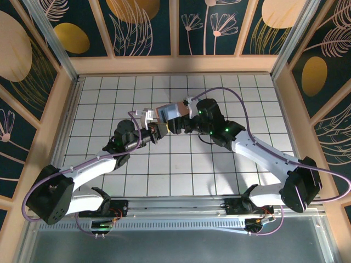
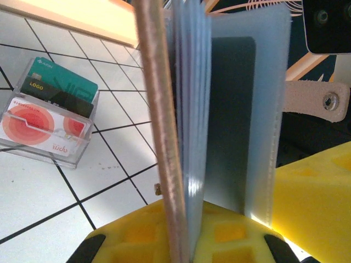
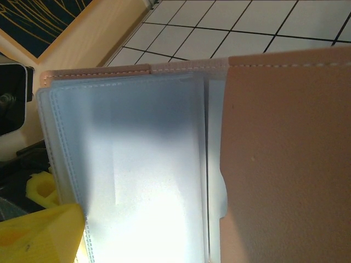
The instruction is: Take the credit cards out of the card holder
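Observation:
The card holder (image 1: pixel 167 113) is held up above the table's middle, between both arms. In the left wrist view it stands edge-on: tan leather cover (image 2: pixel 159 137), blue-grey sleeves (image 2: pixel 192 98) fanned apart, and a tab with a snap (image 2: pixel 315 101). A dark credit card (image 2: pixel 233 109) shows through one sleeve. My left gripper (image 2: pixel 189 233) is shut on the cover and sleeves at the bottom edge. My right gripper (image 1: pixel 182 121) is open right against the holder. One yellow finger (image 3: pixel 44 233) stands far left of the pale sleeves (image 3: pixel 137 164). The tan flap (image 3: pixel 285 164) hides the other.
A clear plastic box (image 2: pixel 46 115) with teal, dark and red-and-white cards stands on the white tiled table (image 1: pixel 181 164), to the left in the left wrist view. Wooden walls (image 1: pixel 175 64) ring the table.

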